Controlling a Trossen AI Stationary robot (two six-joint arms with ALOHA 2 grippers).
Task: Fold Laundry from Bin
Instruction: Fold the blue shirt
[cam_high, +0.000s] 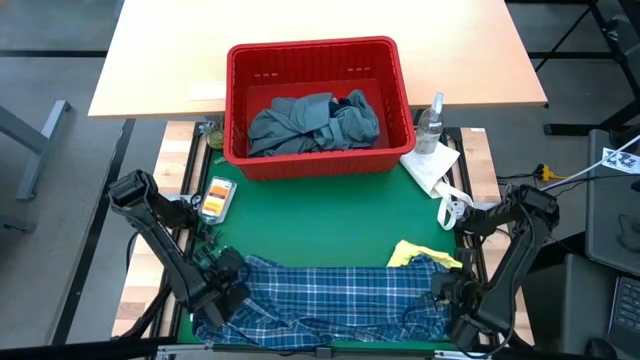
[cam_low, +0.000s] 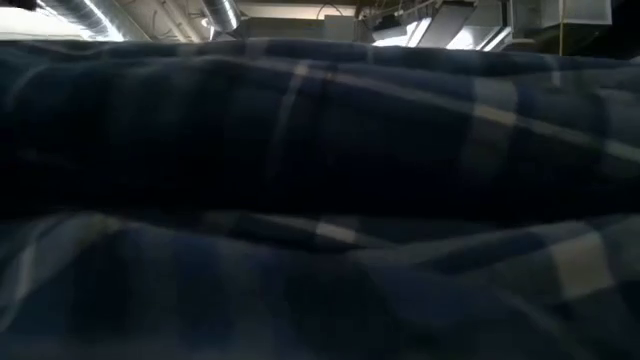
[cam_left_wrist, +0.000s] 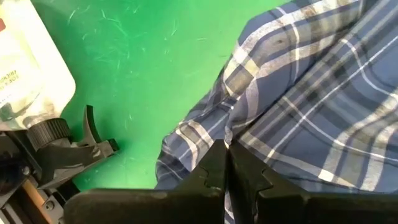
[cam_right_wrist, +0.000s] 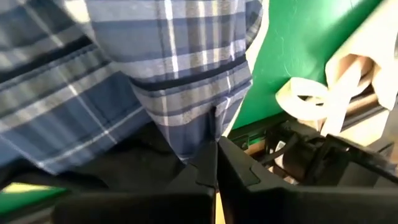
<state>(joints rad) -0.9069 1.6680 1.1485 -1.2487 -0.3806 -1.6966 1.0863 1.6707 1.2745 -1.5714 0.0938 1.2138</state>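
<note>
While the plaid shirt (cam_high: 330, 300) lies spread along the near edge of the green mat (cam_high: 320, 215), the left gripper (cam_left_wrist: 226, 163) is pinched tight on its edge at one end, and the right gripper (cam_right_wrist: 216, 160) is clamped on the fabric at the other. Behind, the red bin (cam_high: 318, 58) holds a crumpled grey-blue garment (cam_high: 310, 125), and a yellow one (cam_high: 420, 253) peeks out by the shirt.

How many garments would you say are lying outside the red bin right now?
2: the plaid shirt spread along the mat's near edge, and a yellow garment partly under it. Others may be hidden beneath.
</note>
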